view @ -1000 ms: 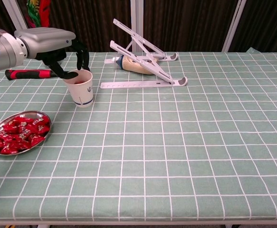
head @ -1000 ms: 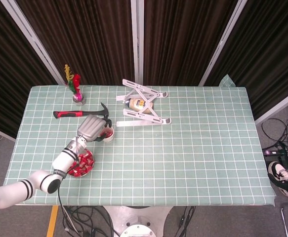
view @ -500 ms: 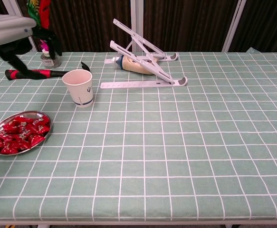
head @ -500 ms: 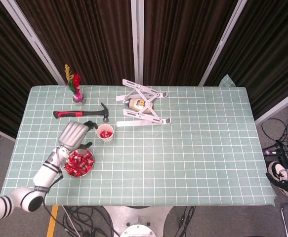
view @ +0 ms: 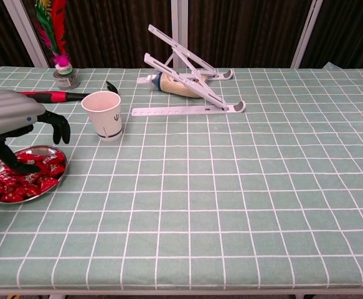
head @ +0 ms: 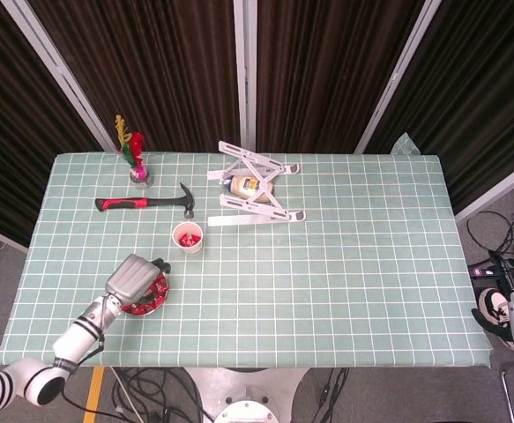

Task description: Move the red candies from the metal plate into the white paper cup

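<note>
Table [head: 371, 264], covered in a green checked cloth, is carrying all items. Left hand [view: 10, 121] is hovering over the plate [view: 60, 154], fingers [view: 61, 128] apart and curled downward, 1 fingertip touching the candies [view: 19, 180]; whether it is gripping any cannot be told. Right hand is off the table, at the right edge of the head view. Cup [view: 104, 115], bearing a small dark mark too small to read, is standing upright beside the plate and is holding red candies.
</note>
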`<state>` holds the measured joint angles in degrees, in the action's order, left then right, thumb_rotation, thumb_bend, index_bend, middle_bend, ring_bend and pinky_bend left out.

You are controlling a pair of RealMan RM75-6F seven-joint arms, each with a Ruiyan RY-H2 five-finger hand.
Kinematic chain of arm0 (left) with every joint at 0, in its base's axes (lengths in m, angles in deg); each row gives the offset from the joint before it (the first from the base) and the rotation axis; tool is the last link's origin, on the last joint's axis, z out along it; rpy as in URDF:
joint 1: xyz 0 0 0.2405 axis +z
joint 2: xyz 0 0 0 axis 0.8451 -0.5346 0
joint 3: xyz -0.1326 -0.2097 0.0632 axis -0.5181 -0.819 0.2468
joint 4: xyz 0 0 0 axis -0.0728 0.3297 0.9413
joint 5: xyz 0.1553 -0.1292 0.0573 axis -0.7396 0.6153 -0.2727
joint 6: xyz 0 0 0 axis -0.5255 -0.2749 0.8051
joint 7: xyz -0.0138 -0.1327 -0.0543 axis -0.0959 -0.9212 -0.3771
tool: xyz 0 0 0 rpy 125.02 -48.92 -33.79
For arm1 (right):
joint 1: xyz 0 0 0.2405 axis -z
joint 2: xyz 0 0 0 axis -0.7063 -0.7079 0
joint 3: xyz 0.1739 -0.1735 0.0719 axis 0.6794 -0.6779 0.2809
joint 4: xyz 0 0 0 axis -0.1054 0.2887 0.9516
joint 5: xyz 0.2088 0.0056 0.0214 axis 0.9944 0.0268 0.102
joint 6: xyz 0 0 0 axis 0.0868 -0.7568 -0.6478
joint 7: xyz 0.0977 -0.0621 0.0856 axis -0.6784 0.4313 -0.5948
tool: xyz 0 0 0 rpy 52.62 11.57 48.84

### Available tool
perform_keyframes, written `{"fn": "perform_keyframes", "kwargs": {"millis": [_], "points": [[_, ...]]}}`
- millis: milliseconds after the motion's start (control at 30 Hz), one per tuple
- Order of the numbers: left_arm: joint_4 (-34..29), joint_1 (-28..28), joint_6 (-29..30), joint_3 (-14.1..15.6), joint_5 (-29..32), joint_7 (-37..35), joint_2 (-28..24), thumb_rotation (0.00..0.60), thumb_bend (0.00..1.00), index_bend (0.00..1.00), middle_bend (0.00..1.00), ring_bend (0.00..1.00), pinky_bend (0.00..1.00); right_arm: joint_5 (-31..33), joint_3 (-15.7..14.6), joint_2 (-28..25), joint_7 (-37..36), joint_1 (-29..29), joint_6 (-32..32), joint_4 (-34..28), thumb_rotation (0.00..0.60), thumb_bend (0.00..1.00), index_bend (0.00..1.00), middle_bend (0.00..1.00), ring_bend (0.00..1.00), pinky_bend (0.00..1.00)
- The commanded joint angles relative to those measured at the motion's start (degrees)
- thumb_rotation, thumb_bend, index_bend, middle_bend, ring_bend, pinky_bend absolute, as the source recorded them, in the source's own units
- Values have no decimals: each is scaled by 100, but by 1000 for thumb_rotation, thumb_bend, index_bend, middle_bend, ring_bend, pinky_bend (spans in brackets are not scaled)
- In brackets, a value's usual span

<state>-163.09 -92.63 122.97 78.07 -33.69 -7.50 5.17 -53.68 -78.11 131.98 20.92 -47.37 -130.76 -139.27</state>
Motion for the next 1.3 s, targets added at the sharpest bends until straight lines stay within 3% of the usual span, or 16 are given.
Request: {"fn": "perform_keyframes", "kwargs": {"millis": [33,767,1300], "points": [[166,-39,-195,-18,196,180,154,600,209,419,471,942,1000,-6,3,-5,9,0,-9,-7,600,101,84,285,147,423],[150,57,-431,39,552,519,58,600,217,426,480,943,1000,29,3,-19,51,-9,23,-50,600,101,84,285,147,425],[63,57,-435,20,882,1181,36,600,211,429,481,943,1000,13,-5,-21,42,-5,11,-55,600,101,84,289,157,432]]}}
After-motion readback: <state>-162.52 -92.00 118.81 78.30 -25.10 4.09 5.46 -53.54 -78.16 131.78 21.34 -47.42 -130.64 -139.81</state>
